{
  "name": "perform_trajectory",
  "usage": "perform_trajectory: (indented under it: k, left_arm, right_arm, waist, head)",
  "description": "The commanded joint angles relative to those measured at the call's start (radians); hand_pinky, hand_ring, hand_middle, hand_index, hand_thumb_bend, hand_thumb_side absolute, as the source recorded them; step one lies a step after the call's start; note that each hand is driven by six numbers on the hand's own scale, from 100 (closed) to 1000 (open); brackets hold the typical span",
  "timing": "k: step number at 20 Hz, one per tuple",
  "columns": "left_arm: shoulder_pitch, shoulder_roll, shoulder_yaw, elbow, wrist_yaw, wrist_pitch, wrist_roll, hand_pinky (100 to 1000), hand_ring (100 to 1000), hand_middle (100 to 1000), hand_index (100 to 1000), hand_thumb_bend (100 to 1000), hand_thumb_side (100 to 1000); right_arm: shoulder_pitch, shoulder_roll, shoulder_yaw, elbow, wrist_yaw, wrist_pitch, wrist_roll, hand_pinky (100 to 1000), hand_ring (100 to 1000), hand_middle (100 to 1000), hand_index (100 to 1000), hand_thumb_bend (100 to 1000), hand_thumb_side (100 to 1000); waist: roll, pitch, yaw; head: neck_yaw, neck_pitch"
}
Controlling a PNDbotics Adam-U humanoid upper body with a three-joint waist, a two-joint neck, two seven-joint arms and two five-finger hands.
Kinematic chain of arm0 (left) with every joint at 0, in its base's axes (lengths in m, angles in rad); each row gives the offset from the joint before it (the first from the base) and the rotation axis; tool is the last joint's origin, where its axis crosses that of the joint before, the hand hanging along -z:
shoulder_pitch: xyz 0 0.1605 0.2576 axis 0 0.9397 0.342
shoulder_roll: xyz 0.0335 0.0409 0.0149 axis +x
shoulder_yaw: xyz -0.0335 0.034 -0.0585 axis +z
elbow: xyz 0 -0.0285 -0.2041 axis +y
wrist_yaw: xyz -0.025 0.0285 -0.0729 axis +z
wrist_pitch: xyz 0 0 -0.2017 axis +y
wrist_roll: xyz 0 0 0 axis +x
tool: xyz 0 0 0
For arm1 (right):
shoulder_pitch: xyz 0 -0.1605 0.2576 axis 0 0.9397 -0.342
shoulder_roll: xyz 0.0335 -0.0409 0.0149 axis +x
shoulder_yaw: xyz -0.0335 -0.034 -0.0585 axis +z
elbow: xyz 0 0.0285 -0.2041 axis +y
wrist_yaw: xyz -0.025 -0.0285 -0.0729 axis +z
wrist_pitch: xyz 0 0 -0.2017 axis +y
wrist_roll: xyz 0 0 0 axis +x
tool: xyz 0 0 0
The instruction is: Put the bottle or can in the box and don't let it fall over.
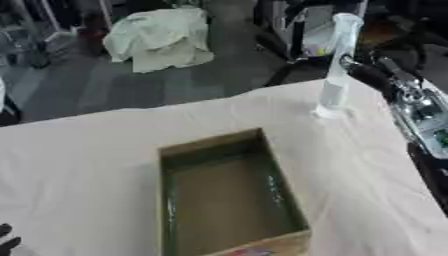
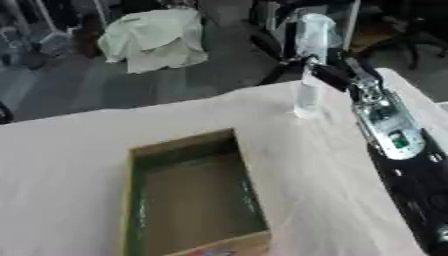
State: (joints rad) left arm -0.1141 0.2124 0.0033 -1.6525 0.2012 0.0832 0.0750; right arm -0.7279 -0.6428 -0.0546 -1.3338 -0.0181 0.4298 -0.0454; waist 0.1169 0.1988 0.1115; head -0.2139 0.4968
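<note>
Right hand point(image 1: 372, 70) reaches in along the tabletop's right edge, black fingers at the clear plastic bottle point(image 1: 337, 60); in the left eye view we can't tell whether they close round it. Bottle stands upright near the far right corner on wrinkled white cloth point(image 1: 79, 165). Left hand point(image 1: 7, 239): dark fingertips, near left corner. In the right eye view we see the rectangular cardboard box point(image 2: 188, 192), open and green-lined, at the near edge.

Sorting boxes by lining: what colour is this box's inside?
Dark green inner walls on the box, clearest in the left eye view.
</note>
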Motion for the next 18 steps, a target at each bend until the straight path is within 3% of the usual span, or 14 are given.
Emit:
perform_trajectory:
  k: [1,16,18]
  left_arm:
    - [-0.007,0.017,0.004,-0.016,-0.002,-0.001,-0.003,1000,827,888,772,100,903]
    - [-0.017,0.017,-0.001,-0.012,-0.006,0.001,-0.012,1000,827,888,773,100,909]
    - [-0.017,0.015,-0.003,-0.011,-0.007,0.002,-0.013,1000,827,888,773,100,909]
  right_arm:
    - [-0.023,-0.036,-0.007,-0.007,-0.009,-0.002,-0.004,1000,1000,1000,1000,100,550]
    - [-0.04,-0.044,-0.008,0.0,-0.013,-0.003,-0.003,1000,1000,1000,1000,100,548]
    - [-0.044,-0.044,-0.006,0.008,-0.014,-0.001,-0.004,1000,1000,1000,1000,100,606]
  waist:
    - [-0.003,-0.01,0.001]
    - [-0.01,0.003,0.002]
    - [-0.01,0.003,0.002]
  head:
    - [-0.003,-0.016]
    - [0.001,-0.022]
    - [0.003,-0.019]
